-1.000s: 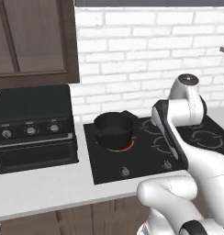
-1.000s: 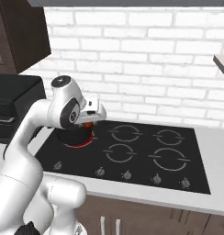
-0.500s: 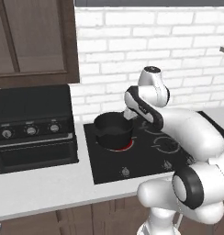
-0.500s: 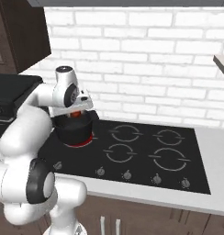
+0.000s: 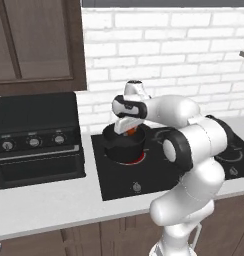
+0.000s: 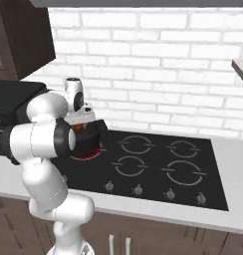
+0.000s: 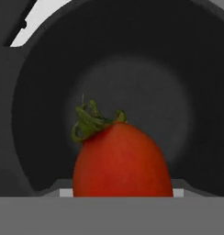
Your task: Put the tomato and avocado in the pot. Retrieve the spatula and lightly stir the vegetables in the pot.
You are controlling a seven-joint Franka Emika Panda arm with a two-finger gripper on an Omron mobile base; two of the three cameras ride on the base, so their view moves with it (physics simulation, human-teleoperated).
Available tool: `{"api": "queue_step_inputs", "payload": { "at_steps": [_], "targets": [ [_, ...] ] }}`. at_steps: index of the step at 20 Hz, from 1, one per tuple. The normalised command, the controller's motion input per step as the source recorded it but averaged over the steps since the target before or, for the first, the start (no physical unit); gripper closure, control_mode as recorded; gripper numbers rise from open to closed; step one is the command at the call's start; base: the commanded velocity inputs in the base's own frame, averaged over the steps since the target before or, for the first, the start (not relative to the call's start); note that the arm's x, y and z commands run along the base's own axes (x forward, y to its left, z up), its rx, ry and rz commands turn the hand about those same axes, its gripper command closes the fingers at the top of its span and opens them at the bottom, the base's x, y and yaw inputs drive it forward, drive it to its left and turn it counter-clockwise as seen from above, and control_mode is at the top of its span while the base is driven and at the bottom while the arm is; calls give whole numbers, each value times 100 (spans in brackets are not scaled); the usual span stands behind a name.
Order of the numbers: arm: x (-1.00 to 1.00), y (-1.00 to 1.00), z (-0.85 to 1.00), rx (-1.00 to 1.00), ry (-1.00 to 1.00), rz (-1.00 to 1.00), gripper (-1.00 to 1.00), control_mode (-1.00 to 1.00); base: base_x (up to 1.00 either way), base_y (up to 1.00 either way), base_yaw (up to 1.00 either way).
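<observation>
The tomato point(image 7: 120, 160), red-orange with a green stem, hangs just over the mouth of the pot point(image 7: 132, 78). In the left base view my gripper point(image 5: 129, 129) points down over the black pot point(image 5: 125, 146), shut on the tomato point(image 5: 130, 132). In the right base view the same gripper point(image 6: 79, 124) and tomato point(image 6: 80, 127) sit at the rim of the pot point(image 6: 89, 142). The inside of the pot looks bare. Avocado and spatula are out of view.
The pot stands on the glowing red burner at the left end of the black cooktop point(image 6: 153, 167). A black countertop oven point(image 5: 36, 135) stands to the left on the white counter point(image 5: 54, 200). Behind is a brick wall, with a dark upper cabinet point(image 5: 34, 40).
The arm has swung left from the right side of the cooktop to above the pot, bringing the tomato with it. The grip has stayed the same.
</observation>
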Motion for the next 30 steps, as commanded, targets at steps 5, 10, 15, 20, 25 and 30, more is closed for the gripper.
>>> {"api": "queue_step_inputs", "payload": {
  "at_steps": [5, 10, 15, 20, 25, 30],
  "targets": [
    [18, 1, -70, -5, 0, 0, 100, -100, 0, 0, 0],
    [3, 0, -35, -11, -3, 0, -100, -100, 0, 0, 0],
    [0, -13, 3, -4, -6, -4, -100, -100, 0, 0, 0],
    [0, -2, 29, -1, -5, -6, -100, -100, 0, 0, 0],
    [-37, -18, 84, 0, -17, -9, -100, -100, 0, 0, 0],
    [-76, -61, 96, 0, -30, -17, -100, -100, 0, 0, 0]
  ]
}}
